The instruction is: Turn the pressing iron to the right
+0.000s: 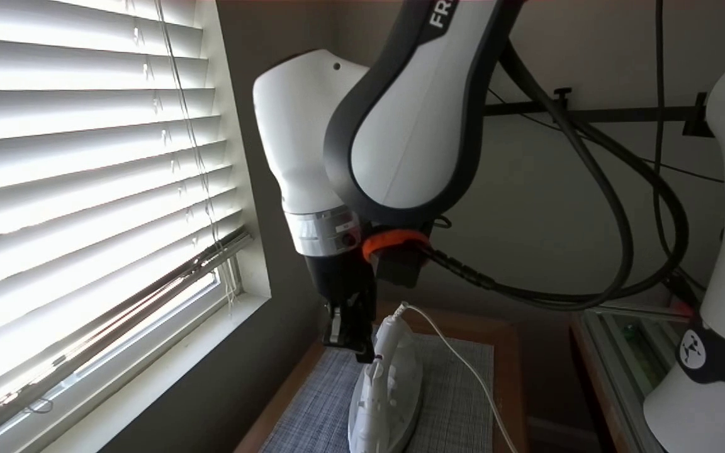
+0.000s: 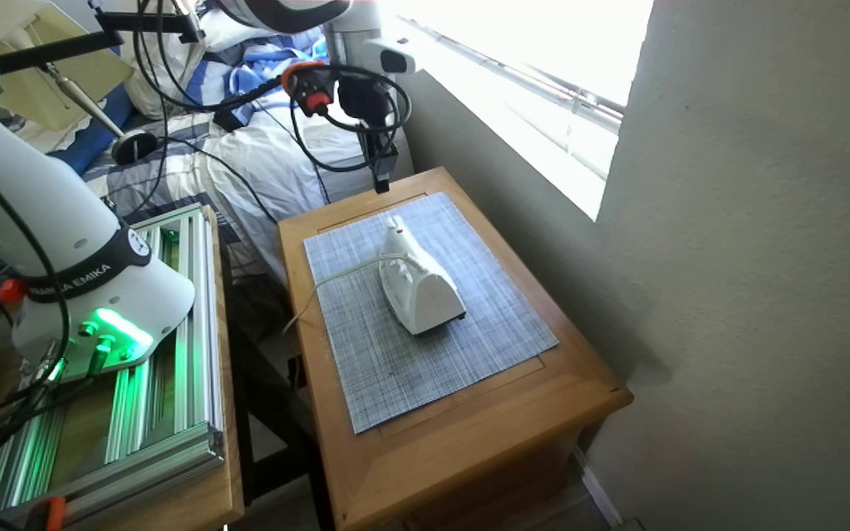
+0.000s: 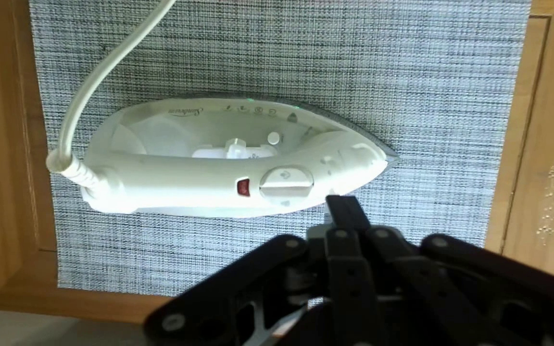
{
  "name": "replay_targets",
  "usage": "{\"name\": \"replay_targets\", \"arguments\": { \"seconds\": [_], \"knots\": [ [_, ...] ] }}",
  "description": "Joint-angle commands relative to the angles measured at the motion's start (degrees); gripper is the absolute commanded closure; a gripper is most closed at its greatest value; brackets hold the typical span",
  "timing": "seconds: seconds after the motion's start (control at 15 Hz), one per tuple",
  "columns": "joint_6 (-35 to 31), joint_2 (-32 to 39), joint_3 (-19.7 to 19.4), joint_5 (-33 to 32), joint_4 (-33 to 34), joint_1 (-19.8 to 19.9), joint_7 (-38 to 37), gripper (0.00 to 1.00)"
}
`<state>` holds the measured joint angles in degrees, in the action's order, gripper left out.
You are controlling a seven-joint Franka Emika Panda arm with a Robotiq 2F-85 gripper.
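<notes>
The pressing iron (image 3: 176, 185) is white and lies flat on its soleplate on a grey woven mat. In the wrist view its pointed nose faces right and the heel, with the thin cord, is at left. The iron also shows in both exterior views (image 1: 372, 409) (image 2: 432, 299); its heel faces the camera where the robot base stands at left. My gripper (image 3: 347, 211) has its black fingertips together with nothing between them. The tips sit beside the nose, overlapping its edge in the wrist view. In an exterior view the gripper (image 2: 382, 184) hangs above the mat's far end, apparently higher than the iron.
The grey mat (image 2: 395, 387) lies on a wooden table (image 2: 469, 450). The cord (image 3: 101, 72) runs off the mat's side toward the robot base (image 2: 100, 295). A wall and a window with blinds (image 1: 73, 189) border the table. A bed (image 2: 263, 155) stands beyond it.
</notes>
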<state>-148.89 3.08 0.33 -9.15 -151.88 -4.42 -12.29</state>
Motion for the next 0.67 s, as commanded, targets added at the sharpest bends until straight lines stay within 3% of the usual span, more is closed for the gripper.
{"name": "replay_targets", "arguments": {
  "seconds": [0.0,0.6],
  "knots": [
    [-5.02,-0.13,0.05,-3.17,-2.91,0.43,-2.89,1.0],
    [-11.36,0.77,-2.18,-10.45,-5.15,0.7,-9.68,1.0]
  ]
}}
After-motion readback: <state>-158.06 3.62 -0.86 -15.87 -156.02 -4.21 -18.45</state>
